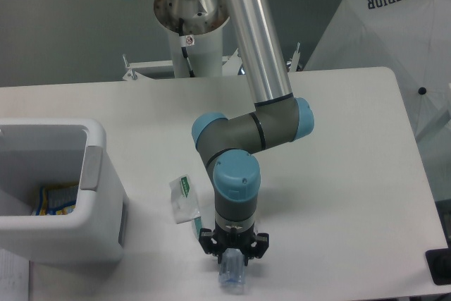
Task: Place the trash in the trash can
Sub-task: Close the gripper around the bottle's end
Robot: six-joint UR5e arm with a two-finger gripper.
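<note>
The clear plastic water bottle (232, 279) lies near the table's front edge, directly under my gripper (232, 264). The gripper points down at a slight tilt and its jaws hold the bottle's upper part; the wrist hides the fingertips. A flat clear-white wrapper (184, 201) with a green stripe lies on the table just left of the wrist. The white trash can (93, 168) with a grey side panel stands at the left edge, well left of the gripper.
A yellow and blue item (53, 199) lies inside the trash can. A white cover printed SUPERIOR (394, 26) stands beyond the table's right side. A black object (438, 266) sits at the lower right corner. The arm's base (190, 26) rises behind the table.
</note>
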